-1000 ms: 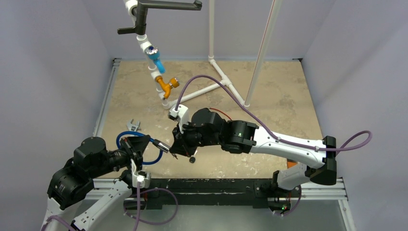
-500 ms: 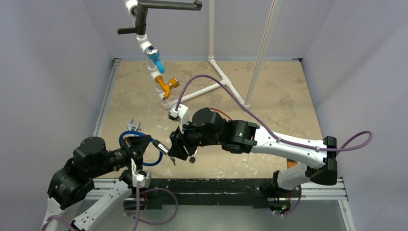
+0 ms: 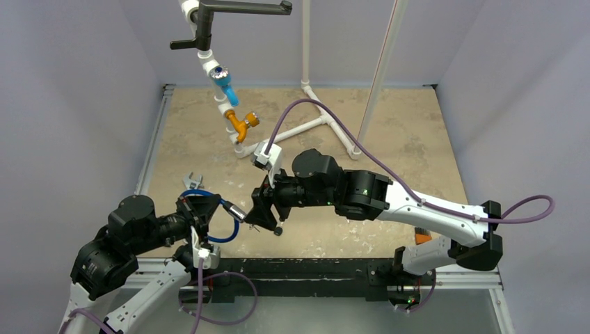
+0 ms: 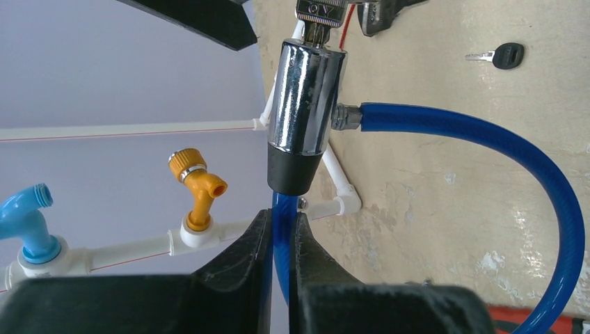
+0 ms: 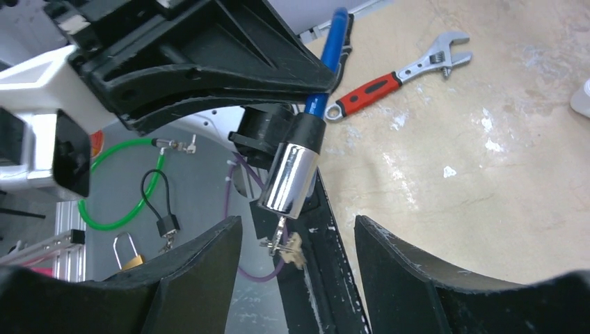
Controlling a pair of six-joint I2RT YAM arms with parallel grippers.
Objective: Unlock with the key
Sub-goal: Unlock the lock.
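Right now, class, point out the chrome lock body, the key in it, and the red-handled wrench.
chrome lock body (image 4: pixel 306 97): left wrist view, middle of the barrel.
inserted key (image 4: pixel 320 10): left wrist view, its stamped head.
red-handled wrench (image 5: pixel 372 90): right wrist view, the red grip.

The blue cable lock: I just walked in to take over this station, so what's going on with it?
The left hand is shut on the blue cable just below its chrome lock cylinder, holding it out. A key sits in the cylinder's end. The right hand stands open, a finger on either side of that key, not gripping it. Whether the lock has turned is not visible. A second, black-headed key lies on the table.
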